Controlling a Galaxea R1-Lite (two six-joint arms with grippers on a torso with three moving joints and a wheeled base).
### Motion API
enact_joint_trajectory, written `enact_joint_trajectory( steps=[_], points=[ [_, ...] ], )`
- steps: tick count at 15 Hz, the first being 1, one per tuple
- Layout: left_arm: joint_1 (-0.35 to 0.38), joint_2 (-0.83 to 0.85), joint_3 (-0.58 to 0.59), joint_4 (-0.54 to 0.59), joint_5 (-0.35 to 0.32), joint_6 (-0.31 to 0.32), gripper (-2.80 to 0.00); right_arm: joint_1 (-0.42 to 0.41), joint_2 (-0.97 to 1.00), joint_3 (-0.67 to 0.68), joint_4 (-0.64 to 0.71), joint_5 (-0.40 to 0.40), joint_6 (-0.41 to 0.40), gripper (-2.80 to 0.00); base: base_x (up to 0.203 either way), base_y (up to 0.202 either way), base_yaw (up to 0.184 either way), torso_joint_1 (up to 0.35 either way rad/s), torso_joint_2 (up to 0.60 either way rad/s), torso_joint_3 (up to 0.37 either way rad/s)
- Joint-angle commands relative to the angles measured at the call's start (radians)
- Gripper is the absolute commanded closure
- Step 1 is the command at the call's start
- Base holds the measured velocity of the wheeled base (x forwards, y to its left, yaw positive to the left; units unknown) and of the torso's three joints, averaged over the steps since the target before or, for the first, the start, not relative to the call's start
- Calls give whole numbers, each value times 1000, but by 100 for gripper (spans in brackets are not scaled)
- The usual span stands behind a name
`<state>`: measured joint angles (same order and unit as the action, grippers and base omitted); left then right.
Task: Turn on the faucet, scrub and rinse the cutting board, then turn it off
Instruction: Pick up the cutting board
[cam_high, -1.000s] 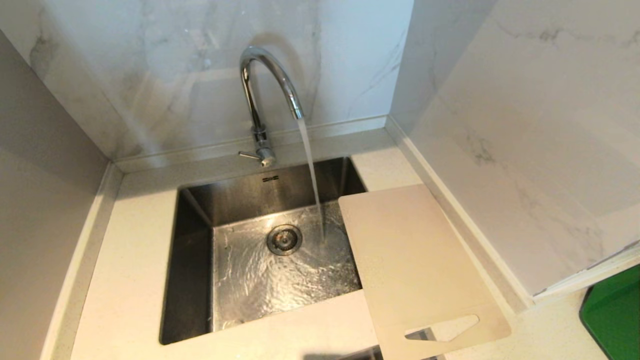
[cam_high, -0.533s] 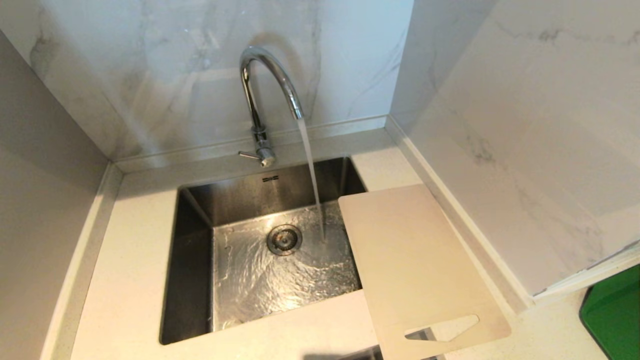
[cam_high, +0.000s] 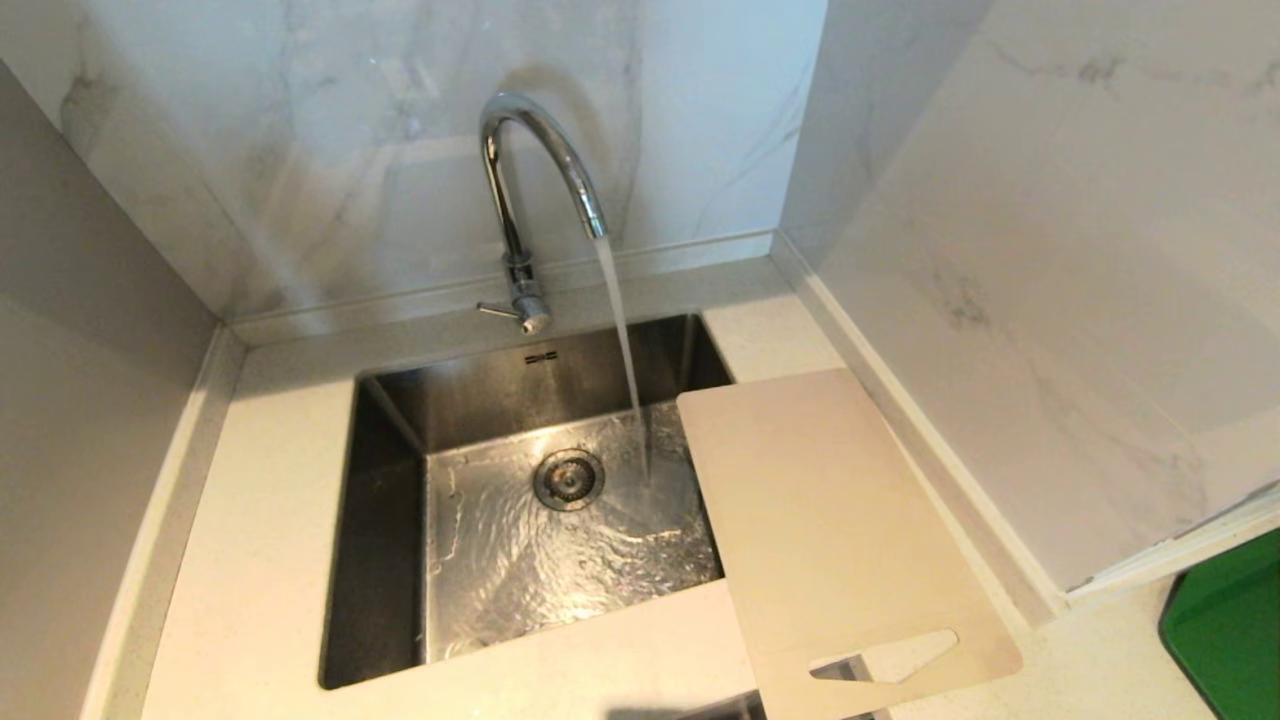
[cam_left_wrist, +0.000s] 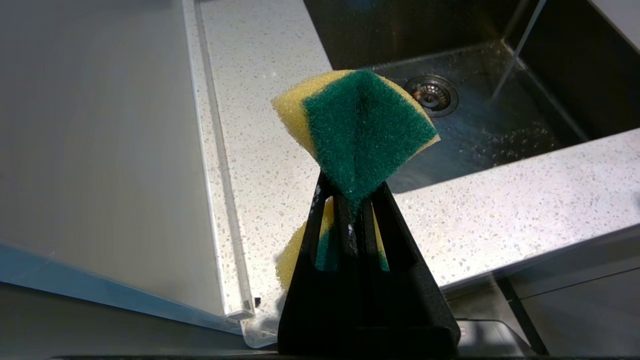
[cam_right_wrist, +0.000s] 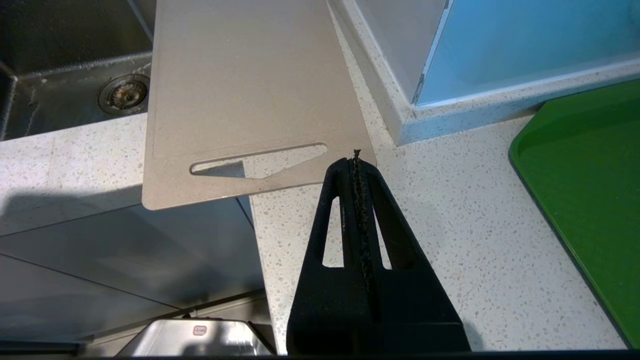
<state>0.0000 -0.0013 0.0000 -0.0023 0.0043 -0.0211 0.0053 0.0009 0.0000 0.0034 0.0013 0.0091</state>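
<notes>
Speckled pale stone makes up the bench (cam_high: 260, 560), with the steel sink (cam_high: 385, 560) sunk in its middle. Lying flat at about four o'clock from the drain, the cutting board (cam_high: 830, 520) has its far corner overhanging the basin and its slotted end jutting off the bench's near edge. It looks thin, light and fairly stiff, probably slick once wet, so I judge the slotted end, already clear of the bench, the best place to pinch. At twelve o'clock stands the faucet (cam_high: 530, 170), already running, its stream landing just beside the board's edge without touching it. My left hand (cam_left_wrist: 352, 197) is clamped tight on a yellow-and-green sponge (cam_left_wrist: 357, 130), squashing it at the waist, held over the bench's near edge. My right hand (cam_right_wrist: 356, 159) is pressed shut on nothing, hovering just beside the board's near corner.
</notes>
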Motion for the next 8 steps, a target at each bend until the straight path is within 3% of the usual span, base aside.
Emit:
enact_joint_trajectory(
  steps=[1, 5, 8],
  points=[
    [0, 0, 2, -1, 0, 0, 0, 0, 0, 0, 0, 0, -4, 0, 0, 0, 0, 0, 0, 0],
    [0, 0, 3, 1, 0, 0, 0, 0, 37, -22, 18, 0, -28, 0, 0, 0, 0, 0, 0, 0],
    [0, 0, 3, 1, 0, 0, 0, 1, 113, -116, 42, 0, -29, 0, 0, 0, 0, 0, 0, 0]
  ],
)
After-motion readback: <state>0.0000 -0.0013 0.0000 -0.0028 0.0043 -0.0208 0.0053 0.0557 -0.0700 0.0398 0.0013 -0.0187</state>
